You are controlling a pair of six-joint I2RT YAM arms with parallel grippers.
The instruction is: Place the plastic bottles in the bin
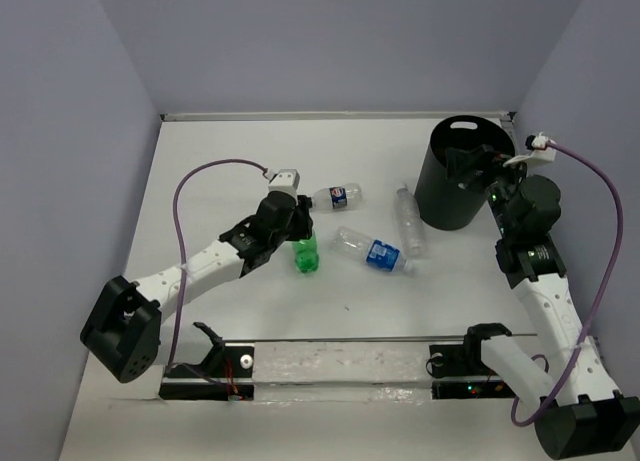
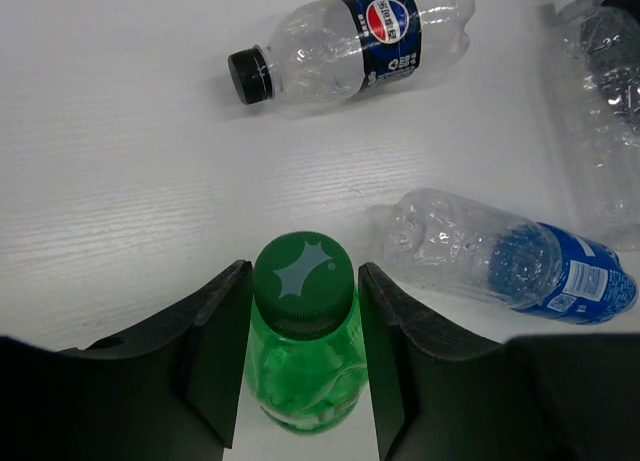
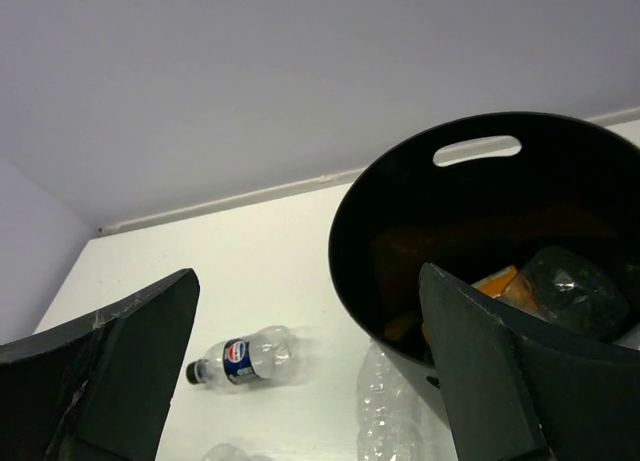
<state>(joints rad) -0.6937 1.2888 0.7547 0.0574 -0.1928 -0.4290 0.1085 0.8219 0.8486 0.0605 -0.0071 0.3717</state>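
Left claw (image 2: 303, 281) clenched on the neck of the green bottle (image 2: 303, 376), which stands on the tabletop (image 2: 120, 161), ready for lifting. Right claw (image 3: 308, 281) released, empty, over the bin (image 3: 560, 176); I count three clear bottles (image 1: 375, 251) lying loose.

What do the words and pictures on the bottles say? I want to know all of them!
No word can be read as it stands.
dark-label bottle: round red, white and blue logo; white writing below it too small to read.
blue-label bottle: white print, too blurred to read.
green bottle: no words, only a pale star-like mark on its cap.
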